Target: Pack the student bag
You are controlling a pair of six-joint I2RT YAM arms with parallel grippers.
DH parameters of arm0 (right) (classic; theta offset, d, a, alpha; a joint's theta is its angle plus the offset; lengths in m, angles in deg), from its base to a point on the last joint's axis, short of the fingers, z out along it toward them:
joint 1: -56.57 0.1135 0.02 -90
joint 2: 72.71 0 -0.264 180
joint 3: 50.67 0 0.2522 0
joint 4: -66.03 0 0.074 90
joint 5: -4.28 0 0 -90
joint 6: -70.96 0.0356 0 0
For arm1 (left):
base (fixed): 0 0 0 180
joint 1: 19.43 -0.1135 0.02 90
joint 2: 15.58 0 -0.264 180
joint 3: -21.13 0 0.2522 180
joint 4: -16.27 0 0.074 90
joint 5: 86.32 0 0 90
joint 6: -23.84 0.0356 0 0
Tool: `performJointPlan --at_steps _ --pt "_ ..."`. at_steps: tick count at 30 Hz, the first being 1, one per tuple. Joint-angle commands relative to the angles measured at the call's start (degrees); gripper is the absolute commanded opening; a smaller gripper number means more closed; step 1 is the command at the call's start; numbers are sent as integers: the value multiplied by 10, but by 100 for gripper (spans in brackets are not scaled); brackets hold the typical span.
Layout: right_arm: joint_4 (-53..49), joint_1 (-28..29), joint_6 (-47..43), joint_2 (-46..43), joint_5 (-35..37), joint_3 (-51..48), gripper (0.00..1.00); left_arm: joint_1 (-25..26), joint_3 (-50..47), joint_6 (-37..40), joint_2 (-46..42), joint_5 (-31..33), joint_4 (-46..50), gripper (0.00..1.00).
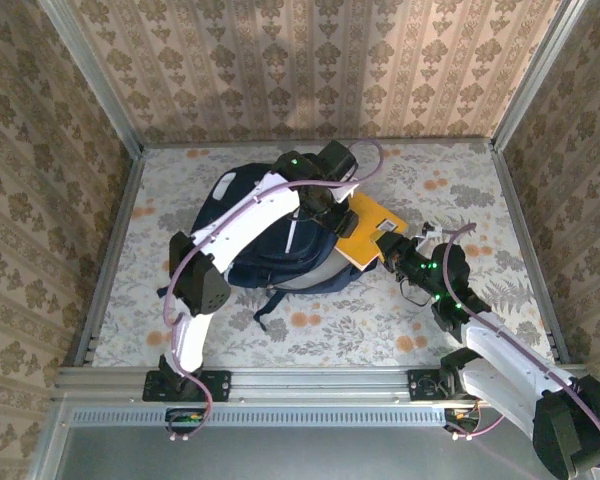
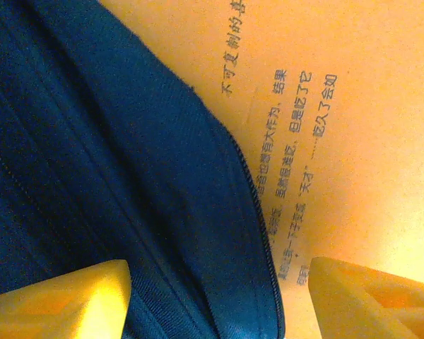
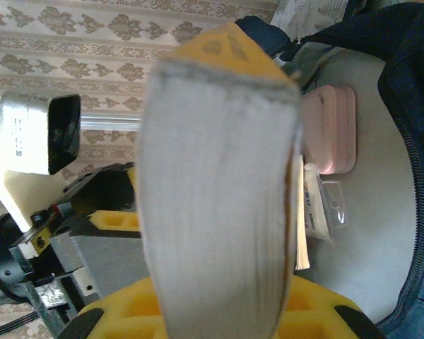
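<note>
Navy fabric marks the student bag (image 1: 280, 270), central on the desk (image 1: 180, 180) under my left arm (image 1: 250, 220); its mouth opens rightward toward my right end effector (image 1: 392, 250), the nearer one, clamped on the yellow book (image 1: 372, 225). Left wrist: my left end effector (image 2: 219, 307) stands released, fingertips (image 2: 63, 300) apart astride the bag's zip edge (image 2: 258, 205), book cover beside it. Right wrist: the book's long axis runs alongside the bag's grey lining (image 3: 371, 212), where a pink case (image 3: 330, 131) lies.

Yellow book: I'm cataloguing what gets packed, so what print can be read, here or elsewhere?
"不可复制的": yellow book cover.
"结果": same cover.
"吃久了会如": same cover.
Other lines there: only partly readable.
Silver camera label: too small to read.
</note>
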Motion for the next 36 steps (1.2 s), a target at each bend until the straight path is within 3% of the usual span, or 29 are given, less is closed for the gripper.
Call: performJointPlan --at_steps 1,6,9,17,24,29,36 --pt "108 2 11 -28 -26 13 0 -2 33 3 18 18 7 62" --pt "109 2 10 -33 -23 12 0 -1 30 10 25 18 -2 20" --pt "104 2 4 -35 -23 11 0 -1 20 16 11 14 -13 1" --pt "-29 1 -61 -80 12 7 0 -62 -40 -22 -96 -134 -73 0" --pt "-131 2 -141 -111 -12 -30 0 -114 -55 -13 -193 -110 -55 0" --pt "-138 2 -140 -134 -20 -67 0 -136 -79 -16 -231 -105 -56 0" --pt "-108 3 -122 -122 -49 -34 0 -139 -86 -18 -232 -125 -55 0"
